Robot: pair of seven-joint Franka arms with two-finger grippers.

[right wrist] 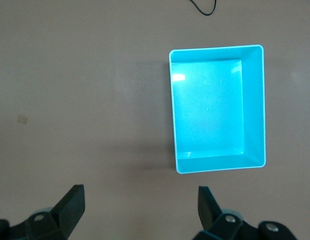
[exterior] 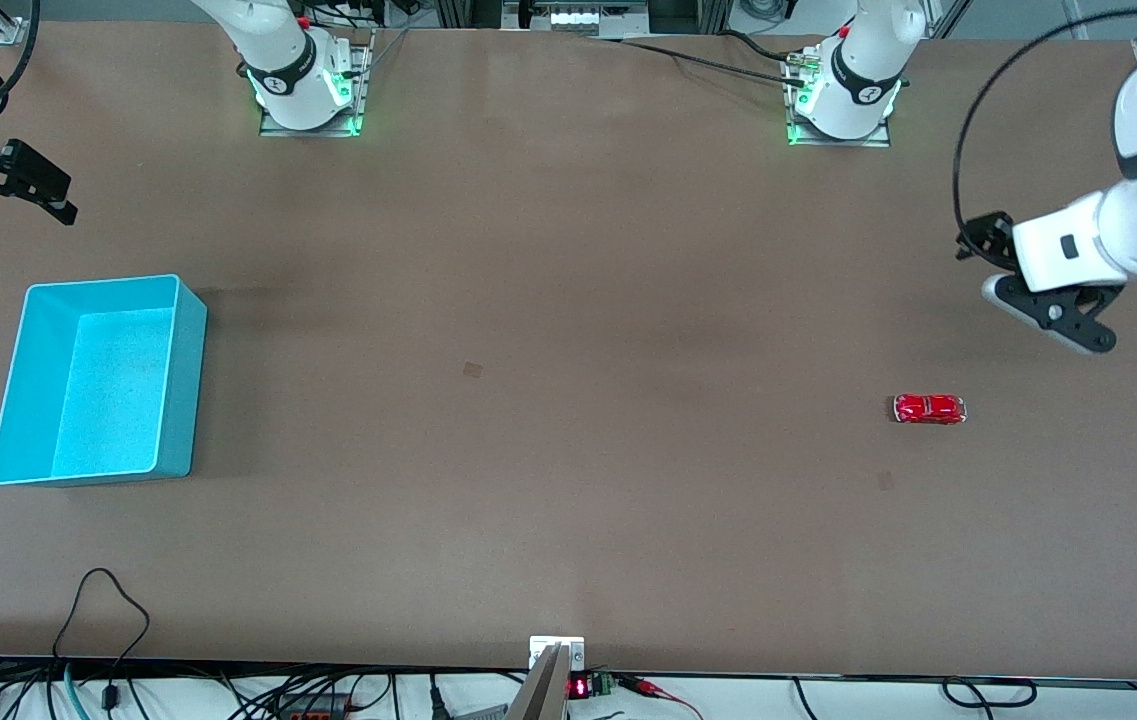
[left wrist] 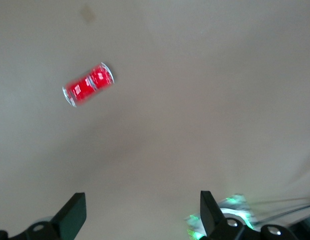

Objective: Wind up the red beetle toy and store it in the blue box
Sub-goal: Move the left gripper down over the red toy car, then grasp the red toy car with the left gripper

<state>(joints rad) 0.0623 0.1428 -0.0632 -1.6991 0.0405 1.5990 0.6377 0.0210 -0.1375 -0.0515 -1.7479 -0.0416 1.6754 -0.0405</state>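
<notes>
The red beetle toy [exterior: 929, 408] stands alone on the brown table toward the left arm's end; in the left wrist view the red beetle toy [left wrist: 88, 84] shows blurred, well apart from the fingers. My left gripper [exterior: 1028, 300] [left wrist: 141, 200] hovers open and empty over bare table beside the toy. The blue box [exterior: 183, 385] sits at the right arm's end, its floor bare. My right gripper [exterior: 23, 200] [right wrist: 140, 192] hangs open and empty over the table next to the blue box [right wrist: 254, 105].
The two arm bases [exterior: 308, 80] [exterior: 843, 90] stand along the table's back edge. A black cable loop [exterior: 103, 600] lies near the front edge, nearer to the front camera than the box. A small dark mark [exterior: 472, 370] is at mid-table.
</notes>
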